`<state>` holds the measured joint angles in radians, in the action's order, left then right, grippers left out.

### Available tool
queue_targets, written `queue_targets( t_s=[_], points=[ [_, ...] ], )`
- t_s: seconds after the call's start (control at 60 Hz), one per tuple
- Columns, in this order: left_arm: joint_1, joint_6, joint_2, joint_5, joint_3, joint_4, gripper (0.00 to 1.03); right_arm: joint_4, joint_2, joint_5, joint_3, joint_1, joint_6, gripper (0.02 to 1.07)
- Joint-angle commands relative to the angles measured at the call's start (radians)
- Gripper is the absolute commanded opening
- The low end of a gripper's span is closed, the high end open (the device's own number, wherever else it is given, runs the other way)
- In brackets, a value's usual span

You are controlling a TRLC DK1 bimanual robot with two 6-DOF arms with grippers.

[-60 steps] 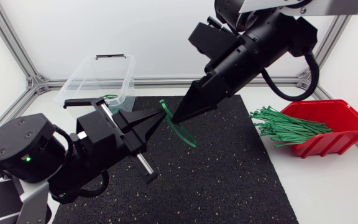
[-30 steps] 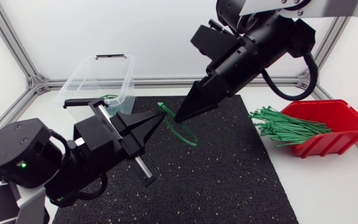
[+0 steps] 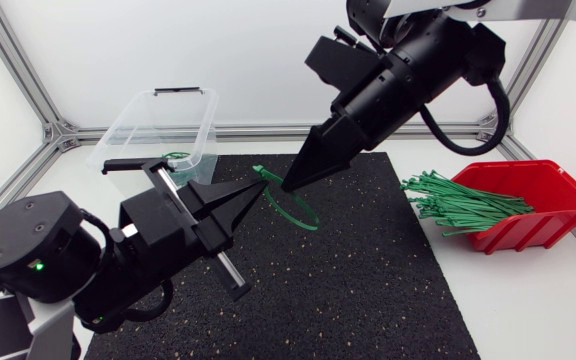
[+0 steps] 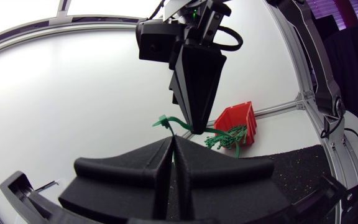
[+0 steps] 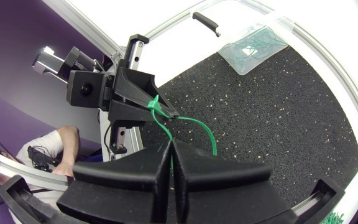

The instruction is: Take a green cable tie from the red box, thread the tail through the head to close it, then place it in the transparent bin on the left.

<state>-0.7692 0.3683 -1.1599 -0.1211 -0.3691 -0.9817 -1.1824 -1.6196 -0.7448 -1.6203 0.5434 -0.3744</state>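
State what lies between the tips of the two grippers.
The green cable tie bridges the gap between left gripper and right gripper, seen in the right wrist view.

Black rubbery mat [image 3: 368, 270]: matt, grainy, pale-speckled. Transparent plastic bin [image 3: 133, 125]: smooth, glossy. Red plastic box [image 3: 553, 200]: smooth, slight sheen. Thin green plastic cable tie [image 3: 290, 214]: smooth, flexible. Black wedge-fingered left gripper [image 3: 260, 189] and right gripper [image 3: 286, 186]: matt, plastic-looking. White table [image 3: 528, 300]: smooth, matt.

The head view looks down on the mat [image 3: 368, 270]; the close wrist views face each other, sharing the green cable tie [image 4: 165, 120].
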Motion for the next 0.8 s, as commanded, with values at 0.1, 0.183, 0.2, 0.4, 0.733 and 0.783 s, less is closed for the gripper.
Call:
queue_targets(
  t_s=[0.1, 0.183, 0.2, 0.4, 0.733, 0.783],
  points=[
    [-0.016, 0.031, -0.023, -0.012, 0.022, -0.006, 0.04, 0.001, -0.017, 0.009, -0.061, 0.015, 0.008, 0.07],
    [-0.015, 0.032, -0.023, -0.012, 0.021, -0.006, 0.04, 0.003, -0.017, 0.010, -0.066, 0.026, 0.011, 0.07],
    [-0.015, 0.032, -0.023, -0.012, 0.021, -0.006, 0.04, 0.003, -0.019, 0.013, -0.066, 0.027, 0.011, 0.07],
    [-0.016, 0.057, -0.026, -0.011, 0.018, -0.006, 0.04, -0.002, -0.010, 0.035, -0.055, 0.040, 0.008, 0.07],
    [-0.055, 0.156, -0.027, 0.014, 0.030, -0.005, 0.04, -0.002, 0.027, 0.056, -0.036, 0.055, -0.003, 0.07],
    [-0.055, 0.164, -0.023, 0.014, 0.032, -0.003, 0.04, -0.002, 0.027, 0.056, -0.035, 0.055, -0.003, 0.07]
  ],
)
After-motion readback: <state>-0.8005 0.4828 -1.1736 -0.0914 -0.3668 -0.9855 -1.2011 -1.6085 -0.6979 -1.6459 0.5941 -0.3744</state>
